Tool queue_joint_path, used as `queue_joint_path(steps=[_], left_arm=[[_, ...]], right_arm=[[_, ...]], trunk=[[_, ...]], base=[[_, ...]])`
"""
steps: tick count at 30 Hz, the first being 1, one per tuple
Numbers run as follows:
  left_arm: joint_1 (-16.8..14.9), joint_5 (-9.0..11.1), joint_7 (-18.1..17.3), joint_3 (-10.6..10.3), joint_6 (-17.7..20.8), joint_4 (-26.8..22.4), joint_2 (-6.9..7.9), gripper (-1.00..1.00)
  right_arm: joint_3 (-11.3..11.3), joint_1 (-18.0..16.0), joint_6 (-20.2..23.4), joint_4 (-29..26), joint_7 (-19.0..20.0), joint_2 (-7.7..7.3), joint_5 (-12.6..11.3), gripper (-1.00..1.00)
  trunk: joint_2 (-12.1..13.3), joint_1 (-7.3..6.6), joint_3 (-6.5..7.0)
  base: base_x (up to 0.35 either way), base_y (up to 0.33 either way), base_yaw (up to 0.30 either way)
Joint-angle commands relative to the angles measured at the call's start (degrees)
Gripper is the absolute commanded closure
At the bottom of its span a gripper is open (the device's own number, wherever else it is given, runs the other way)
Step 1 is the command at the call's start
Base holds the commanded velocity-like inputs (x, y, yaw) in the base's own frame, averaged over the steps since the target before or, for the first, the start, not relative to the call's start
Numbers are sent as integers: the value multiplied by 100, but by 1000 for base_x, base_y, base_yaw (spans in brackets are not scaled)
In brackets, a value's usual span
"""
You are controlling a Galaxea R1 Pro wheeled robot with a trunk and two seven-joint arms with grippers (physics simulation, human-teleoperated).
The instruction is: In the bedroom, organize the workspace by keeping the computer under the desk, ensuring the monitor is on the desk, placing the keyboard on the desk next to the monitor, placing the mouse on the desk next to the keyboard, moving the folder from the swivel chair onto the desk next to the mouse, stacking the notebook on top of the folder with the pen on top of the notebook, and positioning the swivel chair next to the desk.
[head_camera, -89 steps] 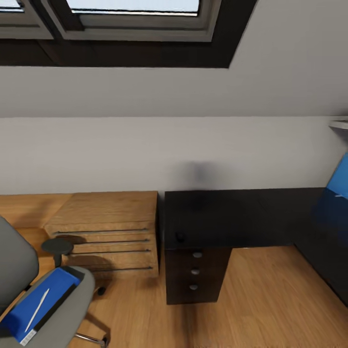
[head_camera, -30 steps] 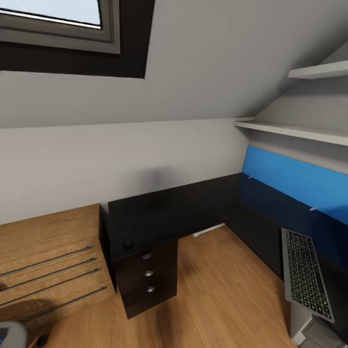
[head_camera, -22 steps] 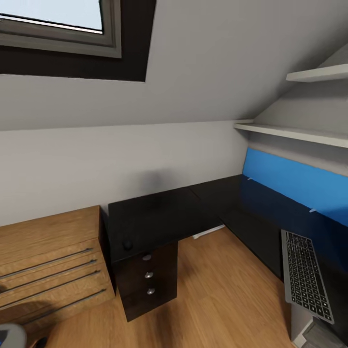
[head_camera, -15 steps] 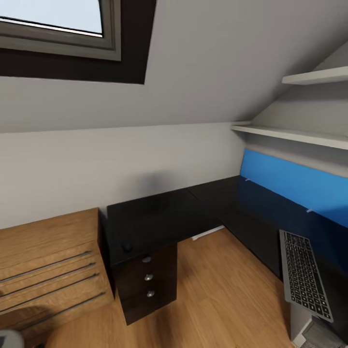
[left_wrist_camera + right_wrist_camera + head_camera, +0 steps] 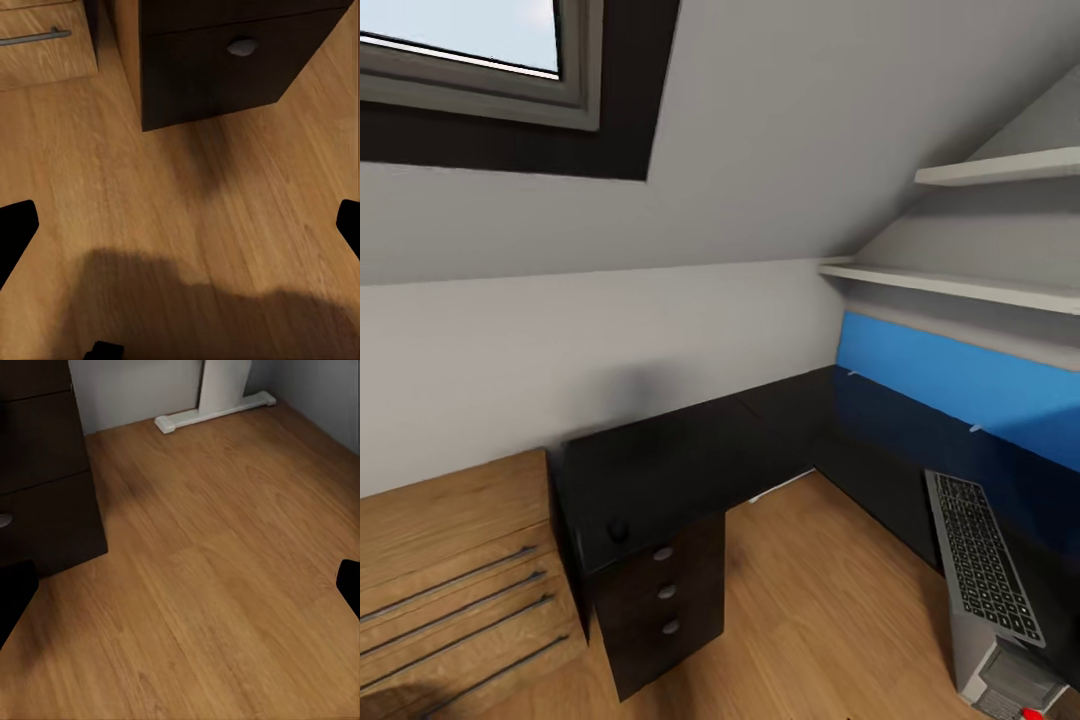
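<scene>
A long glossy black desk (image 5: 700, 455) runs along the wall and turns the corner to the right. A small dark oval mouse (image 5: 618, 530) sits near the desk's front left corner. At the lower right, the slim keyboard (image 5: 982, 570) lies on top of the silver-grey computer (image 5: 1005, 682), which stands on the floor by the desk's right wing. My left gripper (image 5: 180, 229) hangs open over bare wood floor, in front of a black drawer unit (image 5: 225, 60). My right gripper (image 5: 180, 592) is open above the floor, short of the desk's white foot bar (image 5: 217, 411).
A black drawer unit (image 5: 660, 605) stands under the desk's left end, with low oak drawers (image 5: 450, 580) beside it. A blue panel (image 5: 960, 385) lines the right wall under two white shelves (image 5: 950, 285). A skylight (image 5: 480, 80) is at the upper left. Open wood floor (image 5: 820, 610) lies between the desk's wings.
The head camera has swung right: the swivel chair with the blue folder left the picture, and the keyboard and computer came into it. In the last second the scene slid slightly further left.
</scene>
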Motion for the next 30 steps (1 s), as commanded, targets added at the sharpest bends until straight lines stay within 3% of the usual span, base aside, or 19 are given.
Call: queue_joint_path(steps=[1,17,30], left_arm=[[-3,25,3,-11,-18,3,-2,-100],[-3,26,1,-9,-24,3,-7,-100],[-3,41,22,9,-7,3,-7,-100]], right_arm=[[48,-6,-14,6,-36,0,-29,-100],[48,-6,-1,12,-25,1,-31,-100],[32,-6,23,6,-28,-4,-38,-100]], trunk=[[-7,1,-5],[-7,1,4],[-7,1,4]], base=[[19,56,-97],[4,11,-33],[0,0,-232]])
